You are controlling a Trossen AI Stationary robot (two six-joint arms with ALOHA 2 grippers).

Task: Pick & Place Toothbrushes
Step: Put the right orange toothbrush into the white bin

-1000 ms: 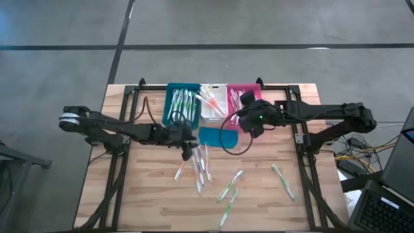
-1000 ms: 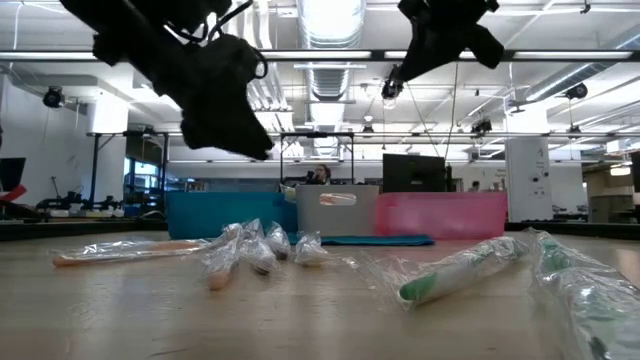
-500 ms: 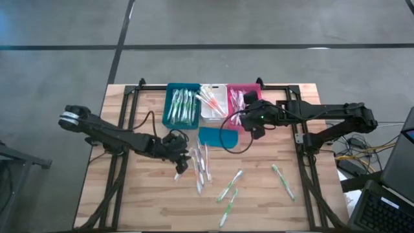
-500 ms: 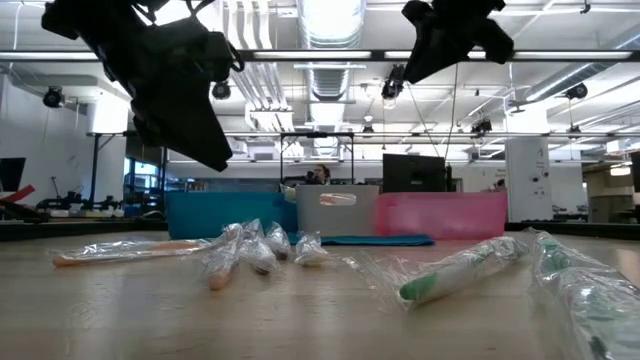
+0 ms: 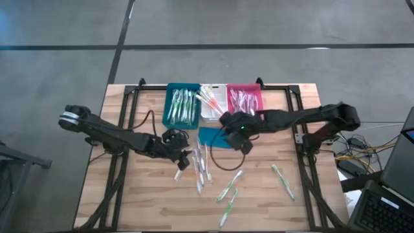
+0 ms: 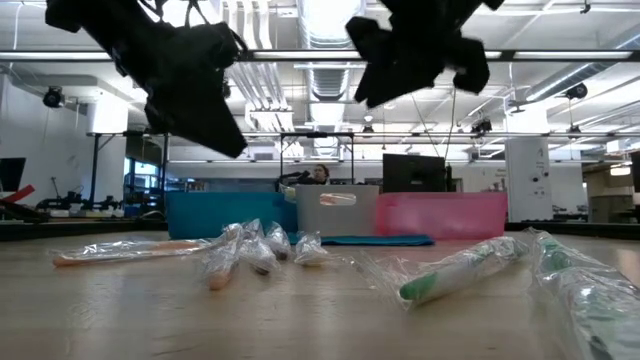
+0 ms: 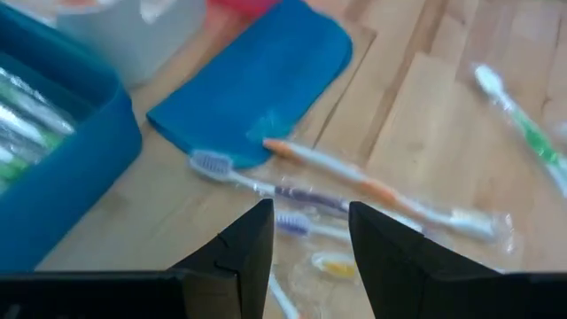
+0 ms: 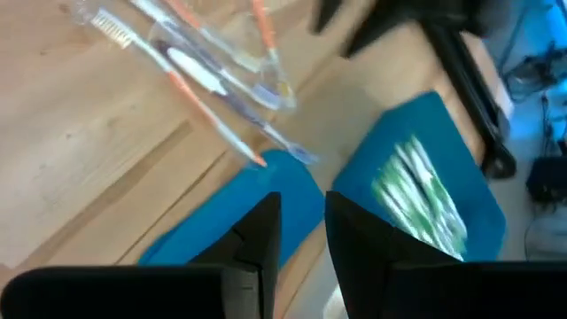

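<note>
Between picks: left gripper (image 7: pixel 307 232), jaws parted and empty, hangs over the toothbrushes (image 5: pixel 200 166) clustered mid-bench; right gripper (image 8: pixel 302 219), narrowly parted, empty, over the teal lid (image 5: pixel 215 137); next needs descent onto one brush.

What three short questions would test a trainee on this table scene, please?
1. True or false: the left hand grips a toothbrush.
2. Which bin holds the green-and-white toothbrushes? A. teal bin B. white bin C. pink bin
3. Name the flat thing lying on the table just in front of the bins, close to the right hand.

Key
1. False: its fingers stand open and empty above the loose toothbrushes.
2. A.
3. The teal lid-like piece.
</note>
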